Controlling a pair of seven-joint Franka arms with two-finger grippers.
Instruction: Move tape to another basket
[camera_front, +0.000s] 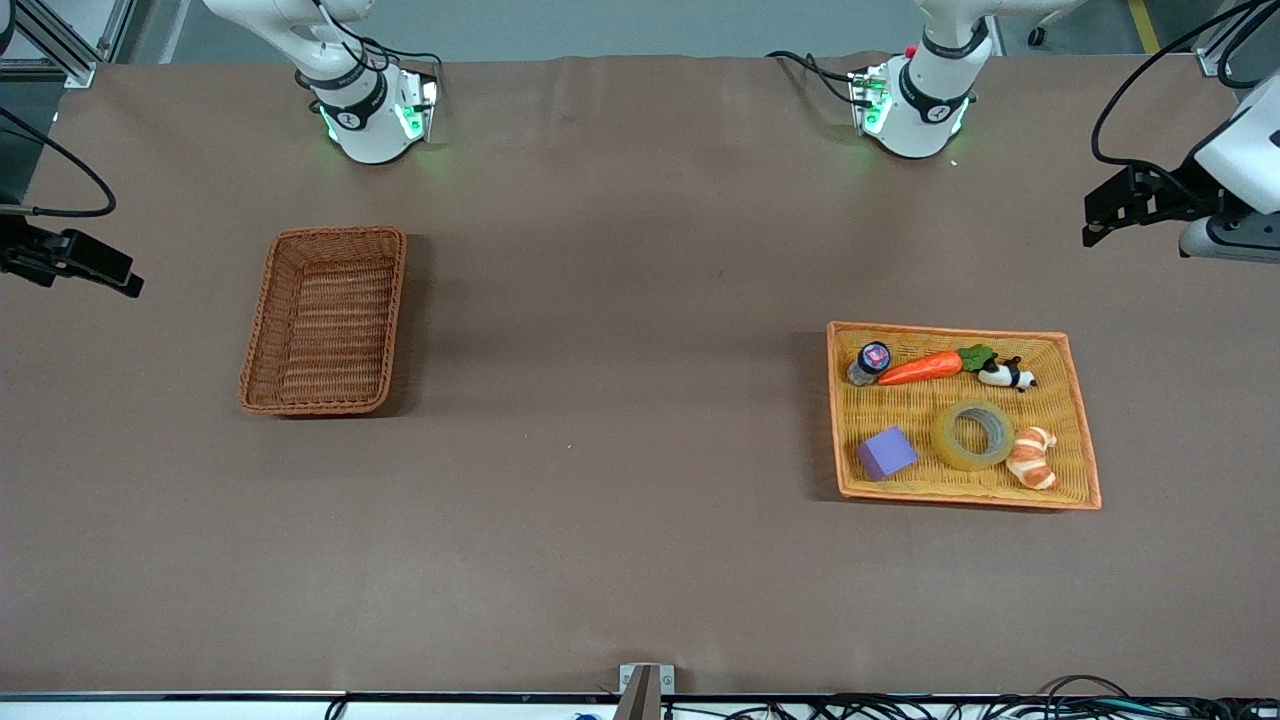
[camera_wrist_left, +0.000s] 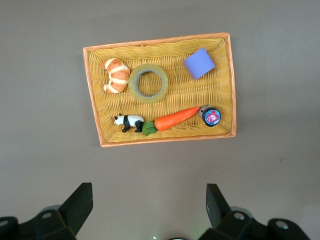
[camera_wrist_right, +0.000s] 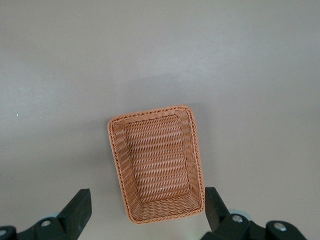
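Yellowish tape (camera_front: 974, 434): lying flat in the orange tray (camera_front: 1082, 430), lower right of front view, touching the croissant (camera_front: 1033, 458), w/ the purple block (camera_front: 886, 452) near it on the tray's other end.
Tray's upper row: small jar (camera_front: 870, 362), carrot (camera_front: 926, 367), panda figure (camera_front: 1007, 375), sitting in a line.
Reddish-brown basket (camera_front: 325, 320): sitting mid-left of front view, toward the right arm's end of the table, well apart from the tray, nothing inside.
Left gripper (camera_wrist_left: 148, 211): hanging up in the air at the right edge of front view, over the table above the tray; fingers (camera_wrist_left: 78, 204) standing wide apart, holding nothing.
Right gripper (camera_wrist_right: 146, 210): hanging at the left edge of front view, looking down on the basket; fingers (camera_wrist_right: 77, 209) also spread wide, nothing between them.
Table (camera_front: 620, 500): bare brown top.
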